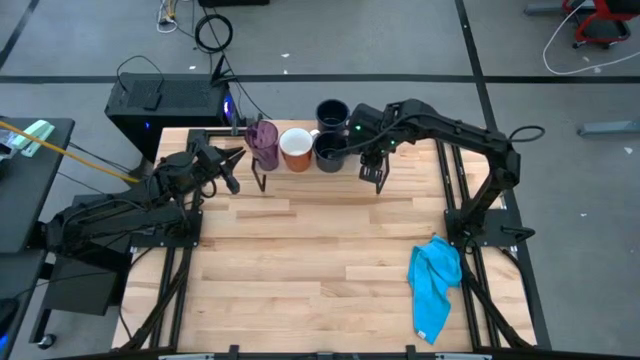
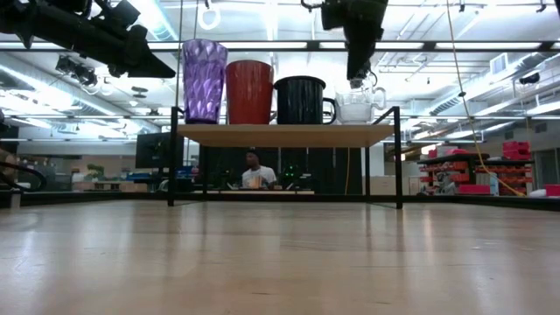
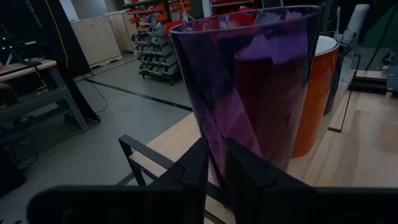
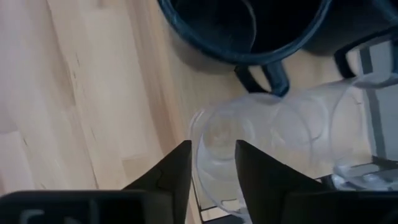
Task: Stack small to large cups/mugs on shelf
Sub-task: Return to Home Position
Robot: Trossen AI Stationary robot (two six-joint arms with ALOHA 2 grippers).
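The right gripper (image 4: 212, 147), jaws slightly parted and empty, hangs over the shelf's (image 2: 280, 135) clear glasses (image 4: 261, 134), largely hiding them from above, while the left gripper (image 3: 216, 144), jaws pinched together, sits beside the purple tumbler (image 3: 249, 81).

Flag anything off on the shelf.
One dark navy handled mug stands behind the row, out of line with the translucent purple tumbler, white-and-orange mug and other dark navy mug on the light wooden shelf. The right end effector is above the small clear glasses at the row's end. Left end effector sits by the tumbler. Nothing spilled.
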